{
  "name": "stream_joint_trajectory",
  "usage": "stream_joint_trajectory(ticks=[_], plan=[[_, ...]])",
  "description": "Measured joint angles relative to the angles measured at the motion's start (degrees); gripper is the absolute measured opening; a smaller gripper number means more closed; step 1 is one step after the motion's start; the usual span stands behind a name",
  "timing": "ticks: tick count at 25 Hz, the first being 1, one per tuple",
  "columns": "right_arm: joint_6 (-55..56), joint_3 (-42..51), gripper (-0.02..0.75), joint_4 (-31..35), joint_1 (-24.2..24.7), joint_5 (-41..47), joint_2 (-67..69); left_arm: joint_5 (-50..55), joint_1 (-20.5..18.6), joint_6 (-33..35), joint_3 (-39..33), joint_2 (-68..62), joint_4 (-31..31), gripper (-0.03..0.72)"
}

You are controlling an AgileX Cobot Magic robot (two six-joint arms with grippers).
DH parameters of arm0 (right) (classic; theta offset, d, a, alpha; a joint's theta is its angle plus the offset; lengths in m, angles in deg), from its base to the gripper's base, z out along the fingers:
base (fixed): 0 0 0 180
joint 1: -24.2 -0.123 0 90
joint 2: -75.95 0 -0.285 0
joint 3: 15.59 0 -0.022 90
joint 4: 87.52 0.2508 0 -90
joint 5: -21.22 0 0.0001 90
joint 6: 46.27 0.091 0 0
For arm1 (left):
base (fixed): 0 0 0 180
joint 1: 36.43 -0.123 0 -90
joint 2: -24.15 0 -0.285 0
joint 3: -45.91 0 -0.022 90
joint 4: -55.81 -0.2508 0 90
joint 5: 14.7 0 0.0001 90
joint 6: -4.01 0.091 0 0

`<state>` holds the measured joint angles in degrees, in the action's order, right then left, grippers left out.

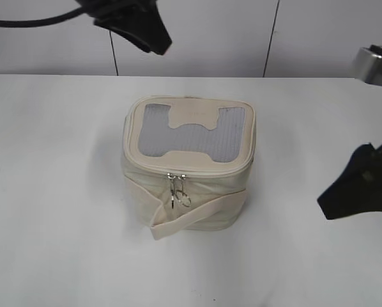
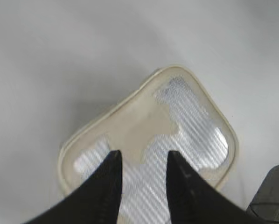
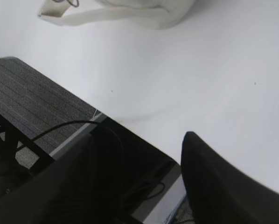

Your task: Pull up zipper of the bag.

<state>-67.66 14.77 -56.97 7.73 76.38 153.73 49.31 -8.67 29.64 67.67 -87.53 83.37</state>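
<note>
Cream bag (image 1: 188, 167), centre frame on white table (image 1: 50, 192), zipper (image 1: 178, 174) pulls hanging at front rim, apparently for reach; left gripper (image 2: 143, 161), fingers apart, hovers above the mesh top; right gripper (image 3: 144, 154), fingers apart, lower right, holds nothing.

No readable text, label, brand or number shows on anything here

My exterior camera looks down at a slant on the bag (image 1: 188, 169), mid-frame. My left wrist camera looks down at a slant on its mesh top, close. My right wrist camera sits low at the table (image 3: 214, 70) edge; the bag shows upper left.
</note>
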Motion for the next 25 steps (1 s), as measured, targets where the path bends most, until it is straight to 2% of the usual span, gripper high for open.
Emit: stream_joint_trajectory(ticks=[4, 9, 13, 17, 22, 25], plan=[[4.64, 0.00, 0.442, -7.35, 0.31, 7.06, -5.43, -9.12, 0.00, -10.17, -19.53, 20.20, -7.23, 0.247], [7.72, 0.04, 0.433, -15.72, 0.40, 13.25, -17.85, -11.46, 0.00, -20.55, -39.12, 46.10, -16.25, 0.247], [8.80, 2.06, 0.433, -16.36, 0.45, 13.62, -30.94, -9.59, 0.00, -26.39, -48.80, 67.19, -22.22, 0.247], [9.53, 8.13, 0.433, -17.08, 0.45, 12.61, -42.75, -4.87, -0.57, -30.23, -56.18, 82.63, -27.55, 0.247], [10.38, 15.47, 0.433, -19.73, 0.45, 11.15, -56.54, -3.60, -1.52, -31.12, -64.08, 96.08, -29.15, 0.247], [11.16, 16.33, 0.433, -21.76, 0.45, 8.92, -63.88, -3.46, -1.52, -31.12, -67.65, 100.90, -29.15, 0.247]])
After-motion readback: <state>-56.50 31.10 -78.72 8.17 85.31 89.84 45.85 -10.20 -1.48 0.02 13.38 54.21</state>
